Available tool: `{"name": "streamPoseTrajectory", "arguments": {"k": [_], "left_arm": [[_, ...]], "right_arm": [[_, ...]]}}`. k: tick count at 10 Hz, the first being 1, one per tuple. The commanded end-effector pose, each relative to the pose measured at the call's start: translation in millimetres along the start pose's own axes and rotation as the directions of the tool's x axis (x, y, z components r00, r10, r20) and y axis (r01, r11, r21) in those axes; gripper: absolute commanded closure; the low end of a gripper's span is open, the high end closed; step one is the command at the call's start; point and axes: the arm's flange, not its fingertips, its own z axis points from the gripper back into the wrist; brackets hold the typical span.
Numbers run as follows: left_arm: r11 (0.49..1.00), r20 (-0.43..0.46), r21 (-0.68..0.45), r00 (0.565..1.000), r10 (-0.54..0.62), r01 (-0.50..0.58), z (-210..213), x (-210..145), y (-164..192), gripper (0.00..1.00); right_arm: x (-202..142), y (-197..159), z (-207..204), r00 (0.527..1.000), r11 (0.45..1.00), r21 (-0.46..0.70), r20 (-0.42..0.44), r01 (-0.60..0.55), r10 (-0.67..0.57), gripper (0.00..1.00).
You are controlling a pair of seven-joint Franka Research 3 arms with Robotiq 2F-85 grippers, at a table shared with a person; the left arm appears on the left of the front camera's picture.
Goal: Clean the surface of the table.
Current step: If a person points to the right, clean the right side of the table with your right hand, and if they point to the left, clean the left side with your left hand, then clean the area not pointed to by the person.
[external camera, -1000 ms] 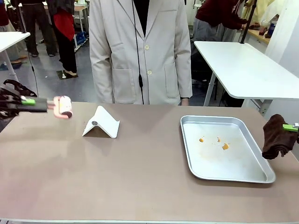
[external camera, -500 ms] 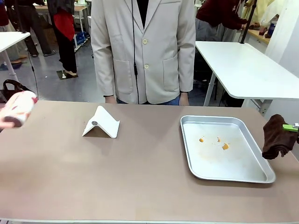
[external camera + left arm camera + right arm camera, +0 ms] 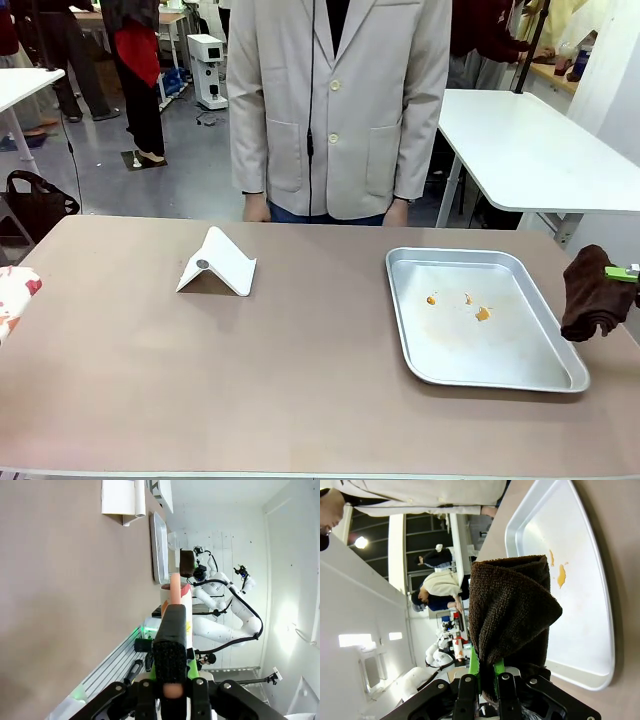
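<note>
Worktop (image 3: 300,390): matte brown-taupe and spans the whole front view. We see open surface across its middle and near side.

On its right half lies a silver metal tray (image 3: 480,352), flat, with a few orange spots (image 3: 482,314) near the tray's centre. Left of centre, toward the far edge, stands a white folded stand (image 3: 218,262), tent-shaped and well apart from the tray.

Right end effector (image 3: 485,674): clenched on a brown cloth (image 3: 588,295). In the right wrist view we see the green pads pinching the bunched cloth from both sides. The cloth hangs at the worktop's right edge, just beside the tray's right rim. We can't tell if it touches either.

Left end effector (image 3: 172,680): clenched on the black handle of a lint roller (image 3: 176,587). The handle runs straight out between the fingers, and the white roller head with red print sits at its far end. In the front view the roller head pokes in at the worktop's left edge. It doesn't touch the top.

A person (image 3: 340,100) in a light beige jacket stands at the far side, about the middle, arms down at the sides. A glossy white table (image 3: 530,150) stands behind on the right.
</note>
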Motion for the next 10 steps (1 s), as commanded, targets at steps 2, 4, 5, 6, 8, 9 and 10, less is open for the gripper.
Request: {"name": "streamPoseTrajectory", "arguments": {"k": [2,4,5,6,8,9,10], "left_arm": [[1.0,-0.008,-0.022,1.0,-0.008,0.008,-4.9,2.8,-14.6,0.78],[1.0,-0.008,-0.022,1.0,-0.008,0.008,-4.9,2.8,-14.6,0.78],[1.0,-0.008,-0.022,1.0,-0.008,0.008,-4.9,2.8,-14.6,0.78],[1.0,-0.008,-0.022,1.0,-0.008,0.008,-4.9,2.8,-14.6,0.78],[1.0,-0.008,-0.022,1.0,-0.008,0.008,-4.9,2.8,-14.6,0.78],[1.0,-0.008,-0.022,1.0,-0.008,0.008,-4.9,2.8,-14.6,0.78],[1.0,-0.008,-0.022,1.0,-0.008,0.008,-4.9,2.8,-14.6,0.78]], "right_arm": [[0.0,2.3,2.0,1.0,1.0,0.002,0.002,-0.006,0.006,1.0],[0.0,2.3,2.0,1.0,1.0,0.002,0.002,-0.006,0.006,1.0],[0.0,2.3,2.0,1.0,1.0,0.002,0.002,-0.006,0.006,1.0],[0.0,2.3,2.0,1.0,1.0,0.002,0.002,-0.006,0.006,1.0],[0.0,2.3,2.0,1.0,1.0,0.002,0.002,-0.006,0.006,1.0],[0.0,2.3,2.0,1.0,1.0,0.002,0.002,-0.006,0.006,1.0],[0.0,2.3,2.0,1.0,1.0,0.002,0.002,-0.006,0.006,1.0]]}}
